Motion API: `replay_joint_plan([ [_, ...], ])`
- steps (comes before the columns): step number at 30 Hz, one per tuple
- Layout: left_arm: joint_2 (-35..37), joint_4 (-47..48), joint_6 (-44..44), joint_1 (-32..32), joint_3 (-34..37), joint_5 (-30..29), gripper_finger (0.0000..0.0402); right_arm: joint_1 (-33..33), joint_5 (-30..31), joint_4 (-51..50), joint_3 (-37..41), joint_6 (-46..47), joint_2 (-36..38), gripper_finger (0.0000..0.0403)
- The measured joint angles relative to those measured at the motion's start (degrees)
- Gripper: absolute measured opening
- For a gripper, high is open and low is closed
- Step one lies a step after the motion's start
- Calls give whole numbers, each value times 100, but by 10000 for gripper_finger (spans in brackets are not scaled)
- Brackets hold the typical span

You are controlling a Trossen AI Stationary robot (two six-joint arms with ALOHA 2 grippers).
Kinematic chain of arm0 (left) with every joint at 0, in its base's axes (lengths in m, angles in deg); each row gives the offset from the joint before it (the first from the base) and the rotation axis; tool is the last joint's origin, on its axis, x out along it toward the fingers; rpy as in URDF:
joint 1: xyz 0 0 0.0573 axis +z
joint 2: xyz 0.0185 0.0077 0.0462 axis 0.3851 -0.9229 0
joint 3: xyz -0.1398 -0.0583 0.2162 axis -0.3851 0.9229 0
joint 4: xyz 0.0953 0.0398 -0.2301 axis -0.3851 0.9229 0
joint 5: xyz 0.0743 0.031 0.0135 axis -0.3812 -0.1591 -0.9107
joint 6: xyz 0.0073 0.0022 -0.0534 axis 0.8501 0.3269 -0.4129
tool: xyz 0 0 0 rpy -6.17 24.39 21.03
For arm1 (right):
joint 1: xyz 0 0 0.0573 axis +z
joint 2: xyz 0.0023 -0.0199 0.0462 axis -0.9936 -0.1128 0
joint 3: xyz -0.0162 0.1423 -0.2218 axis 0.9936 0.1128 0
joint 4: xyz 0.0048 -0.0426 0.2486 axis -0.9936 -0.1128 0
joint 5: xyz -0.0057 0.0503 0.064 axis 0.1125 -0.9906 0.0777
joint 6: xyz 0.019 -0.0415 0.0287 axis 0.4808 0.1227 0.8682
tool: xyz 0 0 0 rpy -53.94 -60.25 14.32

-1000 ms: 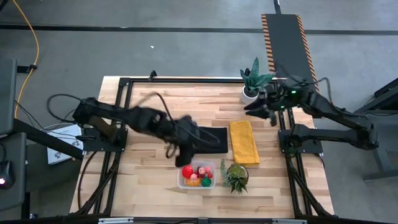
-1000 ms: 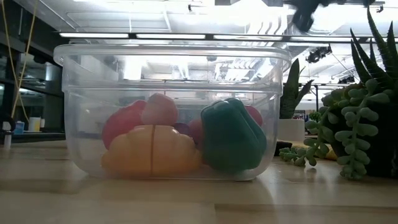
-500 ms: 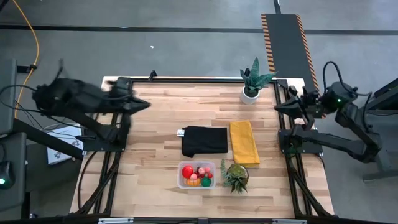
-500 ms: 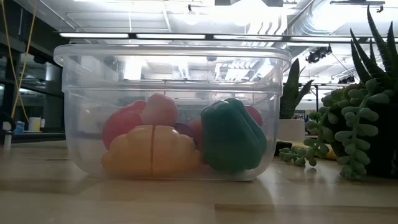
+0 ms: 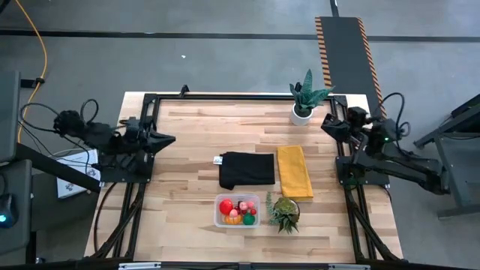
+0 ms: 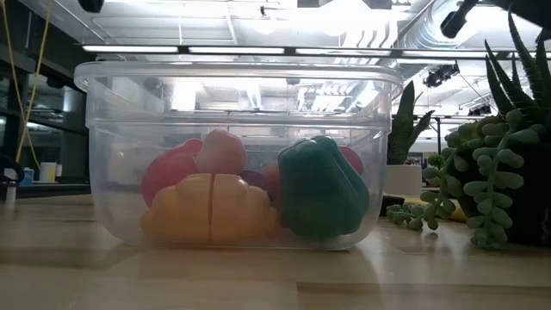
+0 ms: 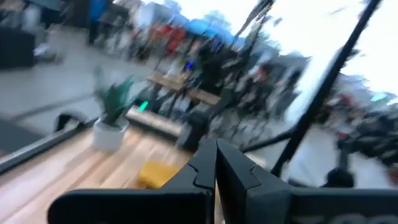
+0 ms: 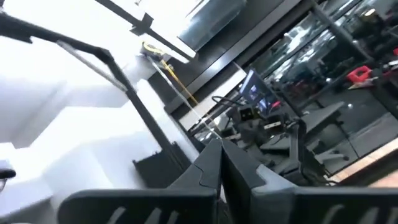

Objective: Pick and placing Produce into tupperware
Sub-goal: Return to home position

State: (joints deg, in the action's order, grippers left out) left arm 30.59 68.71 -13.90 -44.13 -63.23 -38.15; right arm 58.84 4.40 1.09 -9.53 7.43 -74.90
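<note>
The tupperware stands near the middle of the bench's front edge, holding all the produce in view: a red piece, a pink one, an orange one and a green one. A spiky potted plant sits just beside it. Both arms are well apart from it. The left claw is at the bench's left edge and the right claw at its right edge, each with its 2 fingers pressed together and holding nothing.
</note>
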Motion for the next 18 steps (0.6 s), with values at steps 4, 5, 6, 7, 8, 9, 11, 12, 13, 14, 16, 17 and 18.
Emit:
replay_joint_plan([
  [4, 833, -953, 458, 9, 961, 589, 0, 357, 490, 49, 225, -267, 15, 0],
  [5, 1044, -1141, 463, 9, 1187, 732, 0, 455, 617, 46, 286, -371, 13, 0],
  [6, 1254, -1308, 462, 9, 1408, 873, 0, 556, 759, 23, 343, -458, 4, 0],
  [7, 1448, -1448, 459, 9, 1622, 994, 0, 666, 881, 36, 395, -501, -16, 0],
  [8, 1623, -1585, 419, 9, 1830, 1157, 0, 767, 989, 39, 450, -558, -28, 0],
  [9, 1795, -1678, 395, 9, 2027, 1315, 0, 875, 1104, 33, 503, -620, -53, 0],
  [11, 2104, -1817, 301, 9, 2340, 1525, 0, 1114, 1289, 81, 603, -696, -145, 0],
  [12, 2242, -1821, 251, 9, 2455, 1591, 0, 1227, 1380, 119, 644, -753, -212, 0],
  [13, 2370, -1805, 204, 9, 2567, 1648, 0, 1347, 1474, 177, 666, -799, -293, 0],
  [14, 2427, -1816, 139, 9, 2669, 1689, 0, 1472, 1554, 225, 667, -882, -390, 0],
  [16, 2397, -1774, 101, 9, 2781, 1750, 0, 1721, 1646, 502, 667, -1047, -610, 0],
  [17, 2401, -1763, 94, 9, 2827, 1832, 0, 1835, 1692, 677, 667, -1129, -752, 0],
  [18, 2401, -1789, 73, 9, 2856, 1876, 0, 1943, 1725, 876, 665, -1203, -896, 0],
])
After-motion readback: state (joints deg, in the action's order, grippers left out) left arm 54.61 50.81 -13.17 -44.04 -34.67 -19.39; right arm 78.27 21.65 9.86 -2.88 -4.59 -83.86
